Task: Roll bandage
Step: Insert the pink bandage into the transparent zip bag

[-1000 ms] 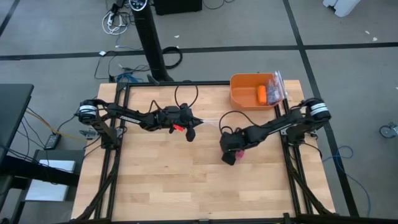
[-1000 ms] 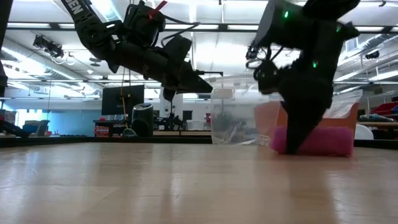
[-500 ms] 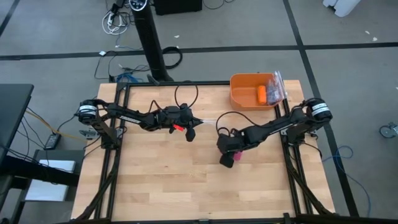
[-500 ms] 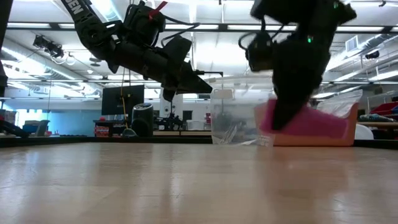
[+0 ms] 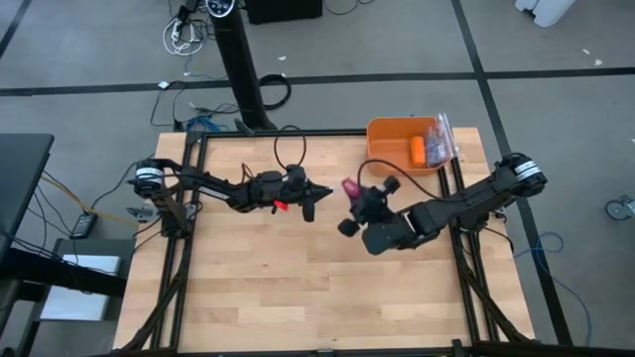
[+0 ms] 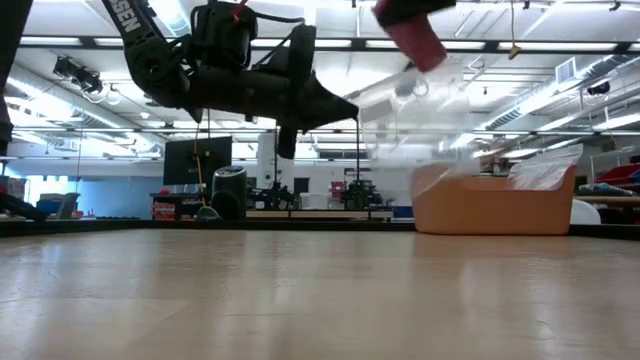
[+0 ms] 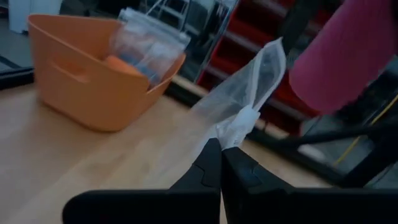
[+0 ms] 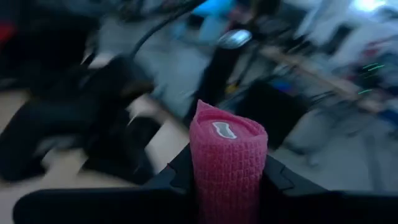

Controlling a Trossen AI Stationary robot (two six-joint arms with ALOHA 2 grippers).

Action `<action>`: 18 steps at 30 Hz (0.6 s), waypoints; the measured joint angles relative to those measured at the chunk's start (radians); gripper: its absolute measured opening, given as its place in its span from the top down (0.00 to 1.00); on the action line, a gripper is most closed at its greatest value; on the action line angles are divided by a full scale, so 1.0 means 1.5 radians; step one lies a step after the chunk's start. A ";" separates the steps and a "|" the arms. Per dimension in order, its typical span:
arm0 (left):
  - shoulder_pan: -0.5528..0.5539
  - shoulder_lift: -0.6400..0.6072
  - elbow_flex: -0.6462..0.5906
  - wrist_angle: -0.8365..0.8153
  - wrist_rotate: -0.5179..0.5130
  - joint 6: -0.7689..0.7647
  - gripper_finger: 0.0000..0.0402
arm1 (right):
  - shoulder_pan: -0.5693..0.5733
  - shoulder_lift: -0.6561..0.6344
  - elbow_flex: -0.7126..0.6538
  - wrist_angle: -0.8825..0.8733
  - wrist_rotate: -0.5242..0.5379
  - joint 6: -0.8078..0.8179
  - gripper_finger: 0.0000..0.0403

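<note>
The bandage [image 8: 227, 163] is a stubby pink roll, also visible in the high view [image 5: 349, 186] and near the top of the low view [image 6: 413, 36]. My right gripper [image 8: 227, 186] is shut on it, high above mid-table. My left gripper [image 7: 221, 146] points level toward it from the table's left [image 5: 325, 190], shut on a clear plastic bag [image 7: 252, 93]. The bag reaches from those fingertips toward the roll [image 7: 348, 56]. My left gripper pinches a gathered edge of the clear bag [image 7: 231, 132] between its two fingertips, coming level from the table's left. The bag spreads out beyond the fingers, clear of the table. My right gripper pinches the roll's curved side [image 8: 205, 177] between its two fingers, coming roughly level from the table's right. One flat end [image 8: 225, 127] sticks out past the fingers. The roll is lifted clear of the table.
An orange bin [image 5: 389, 154] stands at the table's far right corner. It holds a small orange roll [image 5: 418, 151] and another clear bag [image 5: 443, 137]. The wooden tabletop [image 5: 298, 278] stretches toward the near edge.
My right gripper has taken hold of the pink roll on the table and lifted it high, moving toward the left gripper and tipping from pointing down to about level. My left gripper has tipped up and rolled slightly. The clear bag has swung up off the table.
</note>
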 joint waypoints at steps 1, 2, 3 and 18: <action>0.000 0.006 0.000 0.020 0.000 -0.014 1.00 | 0.000 0.000 0.001 0.025 0.030 -0.025 0.78; 0.001 0.009 0.000 0.035 0.000 -0.026 1.00 | -0.002 0.000 0.001 0.045 0.048 -0.046 0.78; 0.001 0.012 0.000 0.048 -0.001 -0.033 1.00 | -0.005 0.000 0.001 0.064 0.059 -0.066 0.78; 0.001 0.013 0.000 0.086 -0.004 -0.062 1.00 | -0.070 0.000 0.001 0.384 0.045 -0.359 0.78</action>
